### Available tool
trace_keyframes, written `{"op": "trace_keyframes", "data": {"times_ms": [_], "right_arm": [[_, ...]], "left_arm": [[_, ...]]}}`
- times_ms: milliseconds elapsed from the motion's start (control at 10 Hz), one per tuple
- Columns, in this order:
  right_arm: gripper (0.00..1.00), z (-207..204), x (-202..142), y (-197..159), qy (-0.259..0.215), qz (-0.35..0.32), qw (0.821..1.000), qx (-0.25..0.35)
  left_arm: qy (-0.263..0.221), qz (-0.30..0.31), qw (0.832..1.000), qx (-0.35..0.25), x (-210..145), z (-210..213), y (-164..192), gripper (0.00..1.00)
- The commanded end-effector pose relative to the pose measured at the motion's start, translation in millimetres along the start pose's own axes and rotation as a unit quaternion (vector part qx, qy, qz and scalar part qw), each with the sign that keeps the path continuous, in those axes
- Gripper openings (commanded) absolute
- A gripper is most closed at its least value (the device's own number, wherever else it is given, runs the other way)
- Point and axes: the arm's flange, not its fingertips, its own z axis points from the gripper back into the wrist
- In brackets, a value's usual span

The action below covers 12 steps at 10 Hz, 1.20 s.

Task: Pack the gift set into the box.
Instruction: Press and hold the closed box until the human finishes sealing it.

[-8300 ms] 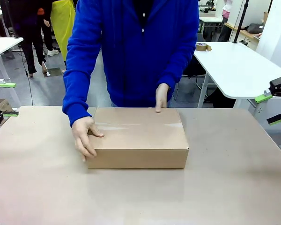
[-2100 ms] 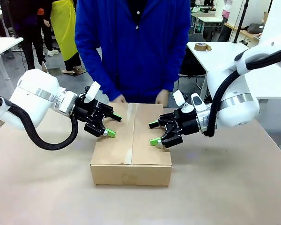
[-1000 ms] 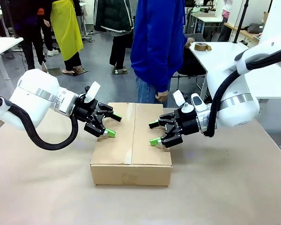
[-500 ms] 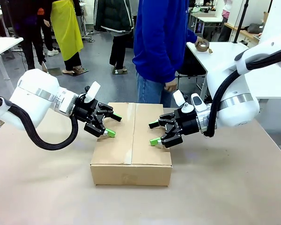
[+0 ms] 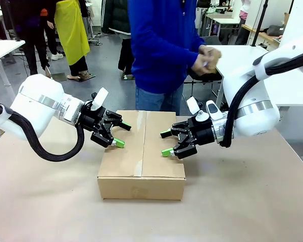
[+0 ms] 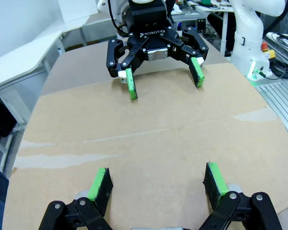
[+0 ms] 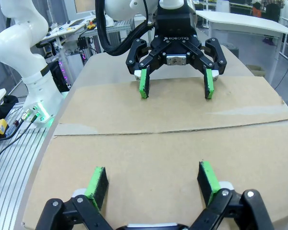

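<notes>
The box [image 5: 141,154] stands in the middle of the table [image 5: 242,201], with its top flaps folded shut and meeting in a seam that runs from the robot's side toward the person; pale marks from torn-off tape lie along part of this seam. The gift set is probably inside already, but with the flaps closed this cannot be checked. The left gripper [image 5: 118,133] hangs low over the left flap, near its outer edge, and the right gripper [image 5: 165,142] hangs in the same way over the right flap. Both have their fingers spread wide and hold nothing. In the wrist views the green pads [image 6: 102,184] seem to be just above the cardboard or resting on it; which one, I cannot tell. My judgement is that the two grippers are placed there to keep the flaps down while the seam is sealed. The person [image 5: 164,50] stands at the far side, turned to the side, with both hands [image 5: 206,59] together at something small that I cannot make out. Around the box the table is bare on every side, so the arms have free room to draw back outward, and the seam between the grippers is open from above.
</notes>
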Motion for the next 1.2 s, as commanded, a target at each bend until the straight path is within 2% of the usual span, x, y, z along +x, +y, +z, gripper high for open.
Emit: {"op": "trace_keyframes", "data": {"times_ms": [0,1100], "right_arm": [[1.0,-0.4,-2.5,1.1,0.001,-0.002,1.0,-0.002],[1.0,-0.4,-2.5,1.1,0.001,-0.002,1.0,-0.002]], "left_arm": [[-0.001,-0.001,1.0,-0.001,-3.2,0.0,-0.3,1.0],[-0.001,-0.001,1.0,-0.001,-3.2,0.0,-0.3,1.0]]}}
